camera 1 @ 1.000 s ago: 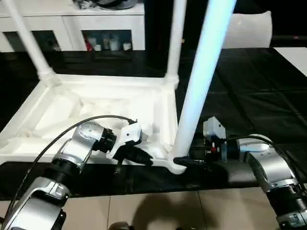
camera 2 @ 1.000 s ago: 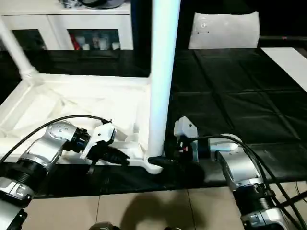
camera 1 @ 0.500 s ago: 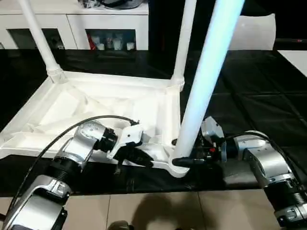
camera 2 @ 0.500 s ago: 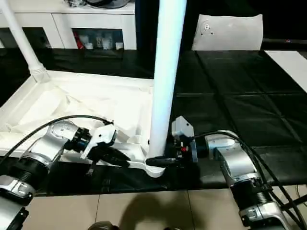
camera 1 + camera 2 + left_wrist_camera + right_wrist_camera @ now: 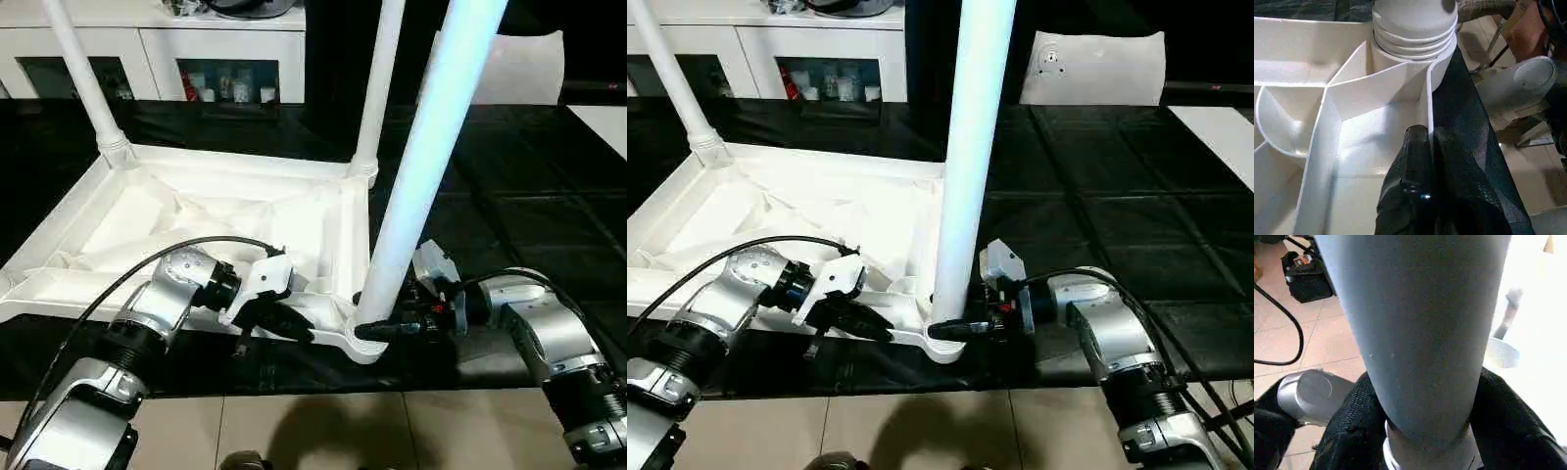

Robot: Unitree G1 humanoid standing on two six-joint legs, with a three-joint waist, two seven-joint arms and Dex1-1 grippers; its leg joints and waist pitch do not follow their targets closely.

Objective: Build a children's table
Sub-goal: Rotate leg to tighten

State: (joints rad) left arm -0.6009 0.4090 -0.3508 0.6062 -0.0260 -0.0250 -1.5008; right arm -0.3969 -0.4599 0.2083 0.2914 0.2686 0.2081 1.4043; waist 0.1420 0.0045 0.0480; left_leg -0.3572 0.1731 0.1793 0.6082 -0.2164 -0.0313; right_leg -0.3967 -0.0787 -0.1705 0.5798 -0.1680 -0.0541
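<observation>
Table leg [image 5: 423, 176] — right gripper [image 5: 377, 331] has closed around it.

We see the children's table [image 5: 211, 220] lying upside down on a black surface, its white square top turned so the ribbed, moulded underside faces up, with raised walls around the edge and thin ribs running toward the corners. Three round white legs stand up from its corner sockets: a near leg [image 5: 426, 166] at the front corner, thick and tilting slightly, with a ringed collar where it meets the socket, and two far legs [image 5: 377, 83] [image 5: 83, 78] rising from the back corners. The front rim of the top lies close to the edge of the black surface.
</observation>
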